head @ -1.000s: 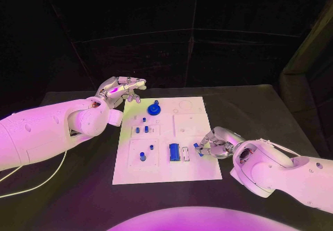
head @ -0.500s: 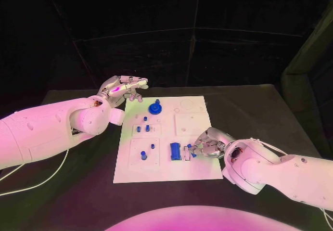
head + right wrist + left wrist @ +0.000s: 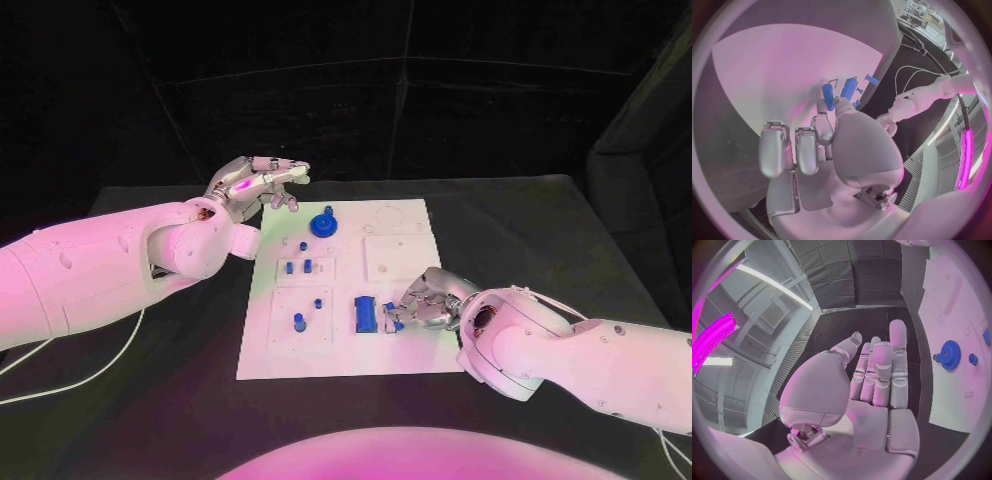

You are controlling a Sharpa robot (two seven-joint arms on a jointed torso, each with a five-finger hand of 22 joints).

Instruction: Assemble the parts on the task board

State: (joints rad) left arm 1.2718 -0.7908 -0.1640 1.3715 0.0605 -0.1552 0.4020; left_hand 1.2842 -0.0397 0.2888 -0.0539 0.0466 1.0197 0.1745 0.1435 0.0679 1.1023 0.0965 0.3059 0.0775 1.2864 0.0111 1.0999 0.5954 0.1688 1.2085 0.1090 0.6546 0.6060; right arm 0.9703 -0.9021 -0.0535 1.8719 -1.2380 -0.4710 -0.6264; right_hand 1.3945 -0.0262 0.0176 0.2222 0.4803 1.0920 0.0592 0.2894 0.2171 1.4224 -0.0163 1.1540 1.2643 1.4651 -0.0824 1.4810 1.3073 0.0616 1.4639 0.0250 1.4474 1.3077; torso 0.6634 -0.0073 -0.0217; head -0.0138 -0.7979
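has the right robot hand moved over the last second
Yes. The right robot hand has moved a little to the left, to just beside the long blue block.

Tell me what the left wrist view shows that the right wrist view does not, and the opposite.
Left wrist view alone: the left hand from behind, holding nothing, fingers stretched out close together, and a blue gear-shaped part with a small round blue part beside it on the white task board.

Right wrist view alone: the right hand, its fingertips at a small blue part next to a long blue block; whether it grips the part is unclear.

Both: the task board, the black table and the left hand, seen far off in the right wrist view.
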